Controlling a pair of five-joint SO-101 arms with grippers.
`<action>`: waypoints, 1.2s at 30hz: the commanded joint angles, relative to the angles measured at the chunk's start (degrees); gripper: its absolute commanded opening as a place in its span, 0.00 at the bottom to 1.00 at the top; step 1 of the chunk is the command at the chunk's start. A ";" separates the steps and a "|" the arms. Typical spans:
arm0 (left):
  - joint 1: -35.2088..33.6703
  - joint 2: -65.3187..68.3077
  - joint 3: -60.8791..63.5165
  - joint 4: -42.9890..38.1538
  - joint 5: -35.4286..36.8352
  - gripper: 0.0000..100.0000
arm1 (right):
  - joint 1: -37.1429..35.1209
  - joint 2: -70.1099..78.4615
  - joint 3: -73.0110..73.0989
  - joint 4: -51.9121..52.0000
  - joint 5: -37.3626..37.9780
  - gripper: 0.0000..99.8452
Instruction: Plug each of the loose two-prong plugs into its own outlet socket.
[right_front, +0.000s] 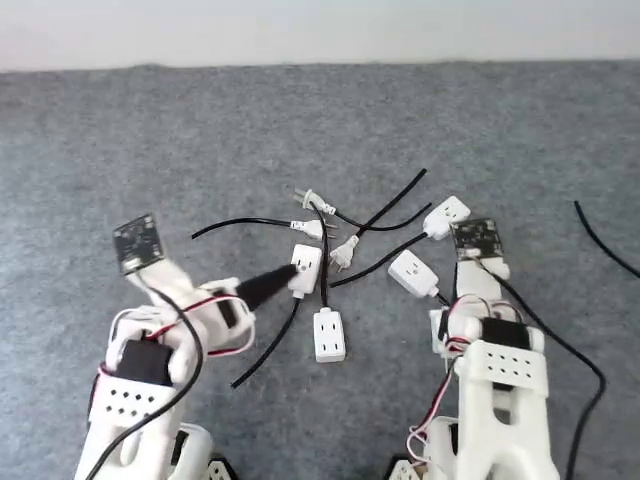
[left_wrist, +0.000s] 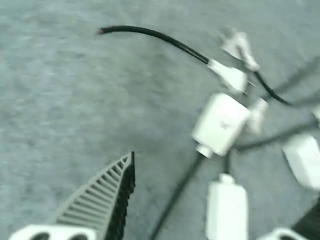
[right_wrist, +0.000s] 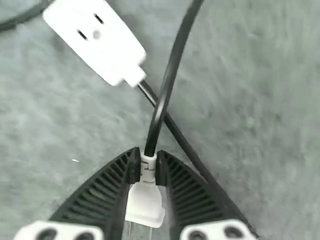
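Observation:
Four white outlet sockets lie on the grey carpet: one (right_front: 305, 265) at the centre, one (right_front: 329, 335) nearer the arms, and two on the right (right_front: 412, 272), (right_front: 447, 215). Three loose two-prong plugs on black cords lie behind the centre socket (right_front: 312, 229), (right_front: 308, 199), (right_front: 345, 252). My left gripper (right_front: 275, 283) is open, its tip just left of the centre socket (left_wrist: 220, 122); one ribbed finger (left_wrist: 110, 200) shows in the left wrist view. My right gripper (right_wrist: 146, 157) is shut on a white plug (right_wrist: 144, 200), whose black cord runs past a socket (right_wrist: 97, 37).
Black cords (right_front: 385, 215) cross among the sockets and plugs. Another black cable (right_front: 605, 245) trails at the far right. Bare carpet stretches to the back (right_front: 300, 120) and the left.

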 joint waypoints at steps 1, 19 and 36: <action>-5.36 -0.70 1.98 -4.84 -0.53 0.45 | -4.97 -1.36 -6.86 1.80 -1.05 0.01; -9.67 -0.62 8.22 -12.22 -7.65 0.03 | -29.49 -1.27 -12.13 -8.48 -13.63 0.01; -7.38 24.62 -0.57 -17.32 -8.26 0.03 | -47.43 -1.45 -24.79 10.42 -0.97 0.01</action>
